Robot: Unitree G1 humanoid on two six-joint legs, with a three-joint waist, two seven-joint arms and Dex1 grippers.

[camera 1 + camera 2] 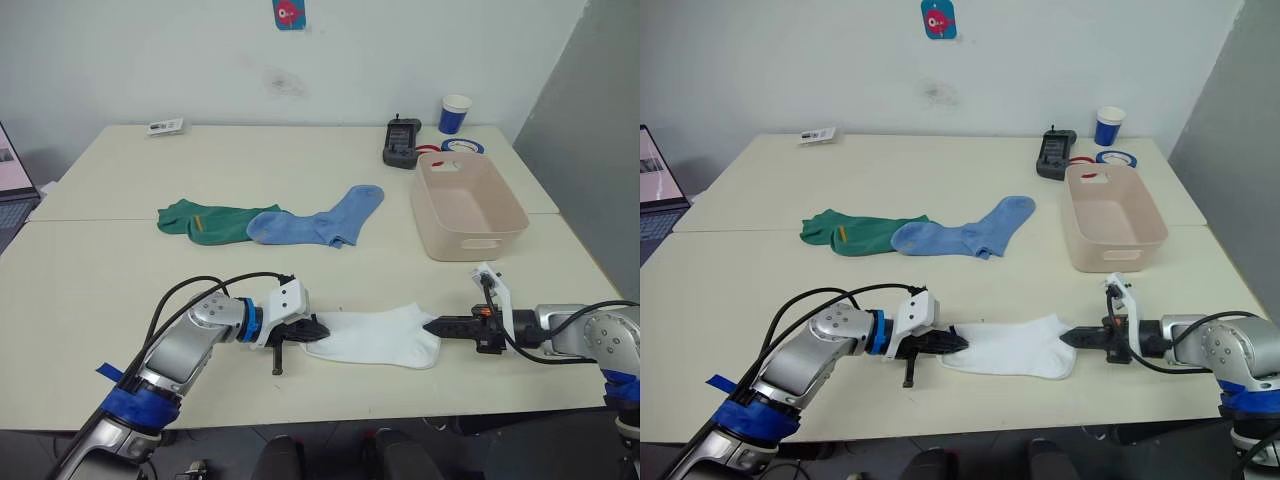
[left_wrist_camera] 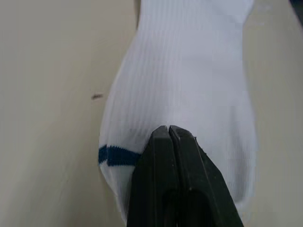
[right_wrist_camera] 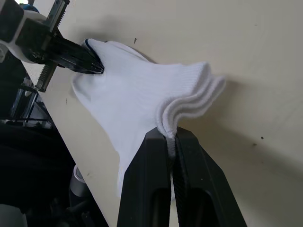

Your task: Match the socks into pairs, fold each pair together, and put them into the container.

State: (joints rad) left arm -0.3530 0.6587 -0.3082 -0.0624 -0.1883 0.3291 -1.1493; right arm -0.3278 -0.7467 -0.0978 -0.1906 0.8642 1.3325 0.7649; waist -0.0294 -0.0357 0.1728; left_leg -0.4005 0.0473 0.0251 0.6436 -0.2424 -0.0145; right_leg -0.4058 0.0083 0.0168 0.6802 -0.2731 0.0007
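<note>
We are pinching the white pair (image 1: 378,336), left hand (image 1: 318,329) pressing on one end and right hand (image 1: 432,326) clamped on the other, stretching it flat for folding.

Even, bright overhead light on my head views; the table (image 1: 120,280) shows soft, short shadows and no glare. Left wrist view is soft-focused close up, table edges blurred; right wrist view reads sharper.
</note>
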